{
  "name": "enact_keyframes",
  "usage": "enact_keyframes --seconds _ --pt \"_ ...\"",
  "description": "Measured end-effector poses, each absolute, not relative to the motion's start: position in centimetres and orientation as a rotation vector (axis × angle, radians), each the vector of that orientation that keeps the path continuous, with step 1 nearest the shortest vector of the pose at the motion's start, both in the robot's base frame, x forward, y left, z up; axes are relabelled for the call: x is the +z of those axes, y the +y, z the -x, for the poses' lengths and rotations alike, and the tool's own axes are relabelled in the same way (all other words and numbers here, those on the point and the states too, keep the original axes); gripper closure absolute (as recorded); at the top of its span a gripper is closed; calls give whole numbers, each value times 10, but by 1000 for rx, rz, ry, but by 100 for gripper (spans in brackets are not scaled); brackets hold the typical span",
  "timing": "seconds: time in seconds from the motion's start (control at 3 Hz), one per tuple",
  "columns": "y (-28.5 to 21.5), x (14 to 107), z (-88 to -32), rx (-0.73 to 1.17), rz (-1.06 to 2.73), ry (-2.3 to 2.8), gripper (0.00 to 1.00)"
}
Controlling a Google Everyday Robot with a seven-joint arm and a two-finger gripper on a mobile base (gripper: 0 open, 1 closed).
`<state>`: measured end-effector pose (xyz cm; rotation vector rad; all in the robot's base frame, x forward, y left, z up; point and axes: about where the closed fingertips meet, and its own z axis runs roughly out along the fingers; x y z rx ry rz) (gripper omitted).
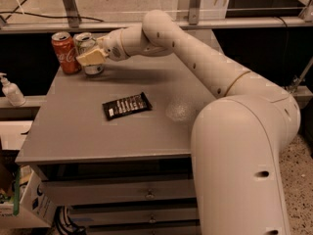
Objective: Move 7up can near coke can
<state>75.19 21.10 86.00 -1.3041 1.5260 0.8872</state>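
The 7up can (85, 42), silver with a silver top, stands upright at the far left of the grey table (88, 136). It is right next to the red coke can (64, 53), which stands just to its left, almost touching. My gripper (91, 58) reaches in from the right and is opening around the 7up can. One tan finger (90, 57) lies across the can's front and hides its middle. The can's base rests on or just above the tabletop.
A black snack-bar wrapper (126, 105) lies flat mid-table. A white pump bottle (11, 90) stands on a lower ledge to the left. A metal rail (68, 4) runs behind the table. Drawers (146, 195) sit below the tabletop.
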Motion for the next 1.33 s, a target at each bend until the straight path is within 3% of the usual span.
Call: enact_keyframes --seconds 0.67,1.0,1.33 --pt "211 862 -752 888 1304 1526 13" --pt "202 854 -751 927 1287 1542 0" --pt "193 853 -749 971 1259 1543 0"
